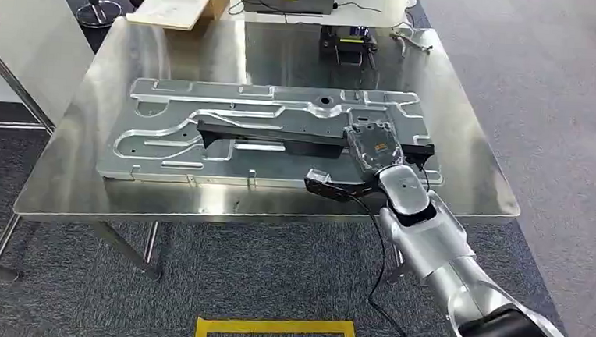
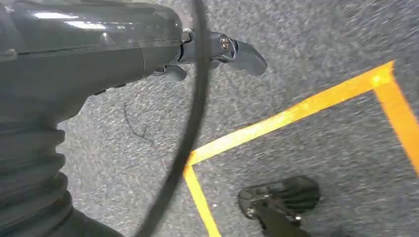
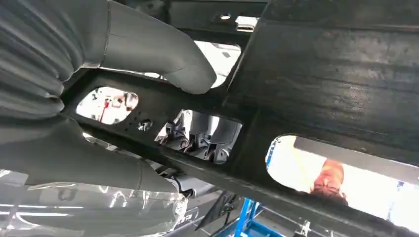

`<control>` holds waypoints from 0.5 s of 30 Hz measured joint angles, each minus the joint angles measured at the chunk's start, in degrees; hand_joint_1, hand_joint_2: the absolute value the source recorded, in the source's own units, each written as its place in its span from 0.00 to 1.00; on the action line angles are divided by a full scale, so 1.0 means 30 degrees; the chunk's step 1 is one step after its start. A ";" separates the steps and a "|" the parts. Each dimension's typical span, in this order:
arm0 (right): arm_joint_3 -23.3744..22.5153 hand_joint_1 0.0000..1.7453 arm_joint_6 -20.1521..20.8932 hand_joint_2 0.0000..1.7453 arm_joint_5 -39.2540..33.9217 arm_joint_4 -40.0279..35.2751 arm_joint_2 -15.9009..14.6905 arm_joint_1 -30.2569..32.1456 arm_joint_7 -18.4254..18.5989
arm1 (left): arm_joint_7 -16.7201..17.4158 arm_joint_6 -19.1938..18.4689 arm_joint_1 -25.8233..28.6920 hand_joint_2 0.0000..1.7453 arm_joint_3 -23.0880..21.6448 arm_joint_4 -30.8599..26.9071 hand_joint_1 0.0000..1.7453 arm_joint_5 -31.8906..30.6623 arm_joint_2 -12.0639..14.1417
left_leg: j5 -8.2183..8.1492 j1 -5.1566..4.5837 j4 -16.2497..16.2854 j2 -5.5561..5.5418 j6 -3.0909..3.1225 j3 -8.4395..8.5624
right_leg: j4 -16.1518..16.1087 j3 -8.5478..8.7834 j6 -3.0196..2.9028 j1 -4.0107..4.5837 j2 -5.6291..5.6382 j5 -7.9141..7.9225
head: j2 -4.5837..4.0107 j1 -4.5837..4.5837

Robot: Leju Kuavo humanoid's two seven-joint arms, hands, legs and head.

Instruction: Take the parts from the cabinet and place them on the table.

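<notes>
Item 1: long black flat metal bracket part with cut-out windows [image 1: 281,138]. It lies lengthwise across the large silver machined aluminium plate with routed channels [image 1: 165,121]. Whether it rests fully on the plate or is held just above it cannot be told. The right wrist view shows the part [image 3: 316,64] close up, with openings through which light passes.

Item 2: right robot hand [image 1: 374,148]. It is closed on the bracket's near-right end. In the right wrist view the thick grey thumb [image 3: 163,54] presses one face and darker fingers [image 3: 202,140] show through a window on the other. Gripping at the end probably lets the long part be lowered flat without the arm crossing the plate.

Item 3: left robot hand [image 2: 217,49]. It hangs over grey carpet beside yellow floor tape [image 2: 296,111], holding nothing, fingers loosely apart. It appears kept out of the way.

Item 4: shiny steel tabletop [image 1: 466,186]. It carries the plate centrally; a cardboard box [image 1: 188,1] and a small black device [image 1: 348,45] sit at the far edge.

Status: judged to be the placing step, release not yet made.
</notes>
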 joint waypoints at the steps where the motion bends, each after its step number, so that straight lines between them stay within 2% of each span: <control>1: -0.0022 1.00 0.0000 1.00 0.0000 0.0074 -0.0030 -0.0007 0.0000 | 0.0000 -0.0015 0.0020 1.00 -0.0007 0.0021 0.00 0.0000 -0.0065 | -0.0169 0.0017 -0.0040 0.0006 -0.0035 0.0149 | -0.1366 0.0304 -0.0322 0.0181 -0.0018 0.0953 | 0.0000 0.0000; 2: -0.0014 1.00 -0.0014 1.00 0.0007 0.0168 -0.0022 -0.0022 -0.0022 | -0.0007 -0.0022 -0.0013 1.00 -0.0007 0.0022 0.00 0.0000 -0.0087 | -0.0262 -0.0032 -0.0086 -0.0044 -0.0162 0.0213 | -0.1453 0.0373 -0.0368 0.0259 -0.0049 0.0394 | 0.0000 0.0000; 3: -0.0007 1.00 -0.0007 1.00 0.0007 0.0190 -0.0015 -0.0011 -0.0044 | 0.0007 -0.0022 -0.0051 1.00 0.0001 0.0022 0.00 0.0000 -0.0087 | -0.0368 -0.0006 -0.0162 -0.0038 -0.0317 0.0202 | -0.1469 0.0472 -0.0432 0.0297 -0.0079 0.0535 | 0.0000 0.0000; 5: -0.0014 1.00 -0.0044 1.00 0.0015 0.0233 -0.0015 -0.0027 -0.0044 | 0.0007 -0.0066 -0.0032 1.00 0.0001 0.0022 0.00 -0.0007 -0.0095 | -0.0247 -0.0050 -0.0137 -0.0019 -0.0508 0.0553 | -0.1691 0.0746 -0.0669 0.0299 -0.0086 0.0461 | 0.0000 0.0007; 6: -0.0014 1.00 -0.0058 1.00 0.0015 0.0226 0.0000 -0.0049 -0.0036 | 0.0007 -0.0044 -0.0064 1.00 0.0001 0.0007 0.00 -0.0007 -0.0051 | -0.0475 -0.0045 -0.0034 -0.0009 -0.0603 0.0470 | -0.1937 0.1157 -0.0705 0.0044 -0.0115 0.0468 | 0.0000 0.0007; 7: -0.0022 1.00 -0.0058 1.00 0.0015 0.0263 0.0036 -0.0080 -0.0044 | -0.0007 -0.0029 -0.0099 1.00 -0.0007 0.0007 0.00 0.0000 -0.0066 | -0.0510 -0.0001 0.0622 0.0076 -0.0641 0.0351 | -0.2115 0.1474 -0.0768 0.0073 -0.0102 0.0383 | 0.0000 0.0015; 8: -0.0022 1.00 -0.0058 1.00 0.0022 0.0328 0.0036 -0.0129 -0.0015 | -0.0008 -0.0014 -0.0139 1.00 0.0001 0.0007 0.00 0.0000 -0.0051 | -0.0750 0.0030 0.1821 0.0111 -0.0763 -0.0305 | -0.2139 0.1641 -0.0904 0.0072 -0.0132 0.0278 | 0.0000 0.0000; 10: -0.0007 1.00 -0.0058 1.00 0.0022 0.0460 0.0058 -0.0083 -0.0022 | 0.0051 -0.0015 -0.0093 1.00 0.0001 0.0007 0.00 0.0000 0.0007 | -0.1802 0.0133 0.4539 0.0127 -0.1050 -0.2140 | -0.2133 0.1882 -0.0921 0.0064 -0.0122 -0.0021 | 0.0000 0.0007; 11: -0.0007 1.00 -0.0058 1.00 0.0029 0.0540 0.0058 -0.0035 -0.0022 | 0.0051 -0.0015 -0.0069 1.00 0.0001 0.0007 0.00 0.0000 0.0015 | -0.2129 0.0180 0.5289 0.0133 -0.1213 -0.2808 | -0.2107 0.2006 -0.0888 0.0046 -0.0108 -0.0168 | 0.0000 0.0008; 12: -0.0007 1.00 -0.0073 1.00 0.0029 0.0591 0.0058 0.0002 -0.0022 | 0.0058 -0.0022 -0.0034 1.00 0.0001 0.0007 0.00 0.0000 0.0007 | -0.1875 0.0231 0.5302 0.0156 -0.1315 -0.3141 | -0.2060 0.2173 -0.0834 0.0013 -0.0080 -0.0342 | 0.0000 0.0007; 13: -0.0007 1.00 -0.0095 1.00 0.0029 0.0663 0.0058 0.0001 -0.0029 | 0.0058 -0.0022 0.0004 1.00 0.0001 0.0007 0.00 0.0000 0.0007 | -0.1162 0.0295 0.4568 0.0172 -0.1359 -0.3064 | -0.1995 0.2370 -0.0771 -0.0020 -0.0068 -0.0534 | 0.0000 0.0007; 15: -0.0007 1.00 -0.0102 1.00 0.0058 0.0743 0.0065 -0.0008 -0.0058 | 0.0058 -0.0022 0.0017 1.00 0.0001 0.0007 0.00 0.0007 0.0051 | 0.1081 0.0396 0.1698 0.0201 -0.1423 -0.2202 | -0.1793 0.2793 -0.0601 -0.0091 -0.0052 -0.0999 | 0.0000 0.0007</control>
